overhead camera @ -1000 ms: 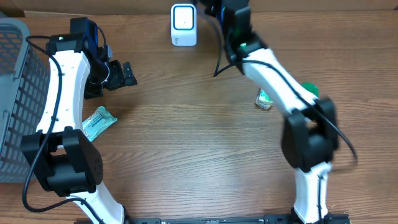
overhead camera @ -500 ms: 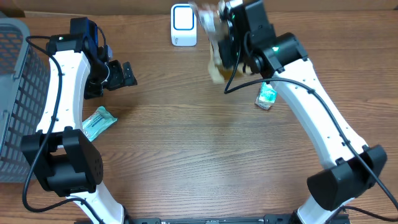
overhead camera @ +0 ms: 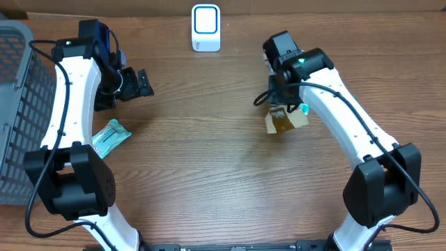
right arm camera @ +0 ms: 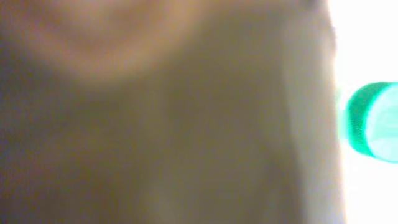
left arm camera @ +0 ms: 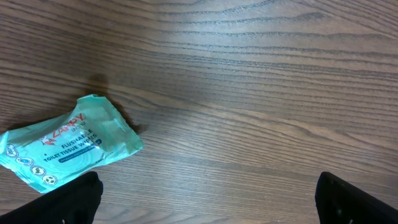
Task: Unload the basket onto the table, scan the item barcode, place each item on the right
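Observation:
A tan packet (overhead camera: pixel 281 123) hangs under my right gripper (overhead camera: pixel 281 109), which is shut on it over the table's right middle. In the right wrist view the tan packet (right arm camera: pixel 161 118) is a blur that fills the frame and hides the fingers. The white barcode scanner (overhead camera: pixel 205 28) stands at the back centre, well apart from the packet. My left gripper (overhead camera: pixel 141 83) is open above bare wood, its jaws wide in the left wrist view (left arm camera: pixel 208 205). A teal wipes pack (overhead camera: pixel 110 136) lies below it, also seen as the wipes pack (left arm camera: pixel 68 146) by the left fingertip.
A grey basket (overhead camera: pixel 15 104) stands at the left edge. A small green-topped item (overhead camera: pixel 304 109) peeks out beside the right arm, and shows as the green item (right arm camera: pixel 373 121) at the right edge of the wrist view.
My right arm has swung back from near the scanner, carrying the tan packet down and right to the table's right middle. The left arm has not moved.

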You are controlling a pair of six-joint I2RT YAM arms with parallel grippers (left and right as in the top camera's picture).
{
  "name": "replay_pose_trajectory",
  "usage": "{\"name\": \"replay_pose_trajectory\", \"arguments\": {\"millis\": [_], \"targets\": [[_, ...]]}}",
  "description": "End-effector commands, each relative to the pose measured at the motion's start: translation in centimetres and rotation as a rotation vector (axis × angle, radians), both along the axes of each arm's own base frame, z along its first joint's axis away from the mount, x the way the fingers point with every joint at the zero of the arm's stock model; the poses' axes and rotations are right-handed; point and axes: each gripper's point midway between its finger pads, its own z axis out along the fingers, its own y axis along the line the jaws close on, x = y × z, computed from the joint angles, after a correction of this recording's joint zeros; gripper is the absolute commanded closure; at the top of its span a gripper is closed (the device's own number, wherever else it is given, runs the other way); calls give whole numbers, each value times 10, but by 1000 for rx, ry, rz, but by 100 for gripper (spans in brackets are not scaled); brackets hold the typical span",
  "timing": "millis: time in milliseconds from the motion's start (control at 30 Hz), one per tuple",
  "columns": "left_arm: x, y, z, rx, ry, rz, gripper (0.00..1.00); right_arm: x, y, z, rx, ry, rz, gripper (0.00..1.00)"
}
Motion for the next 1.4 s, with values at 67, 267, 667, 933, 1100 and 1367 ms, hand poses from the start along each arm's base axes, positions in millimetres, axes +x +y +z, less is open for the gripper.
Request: {"name": "replay_pose_trajectory", "arguments": {"millis": [67,267,667,933,1100,1367], "targets": [[2,0,0,5,-4,-13,0,-5,-34,-19,-90,2,-87,96],[2,0,0,5,-4,-13,0,-19,-66,-42,-113,69,-159,96],[2,0,0,5,-4,-13,0,-25,-121,-47,-119,100,-332,60],[2,0,0,5,-4,-13,0,-21,-120,-39,-112,87,-334,5],[2,0,0,5,-4,-13,0,-13,-115,-6,-80,66,-339,5],[2,0,0,5,-4,-13,0,0,-81,68,130,-1,-266,4]]}}
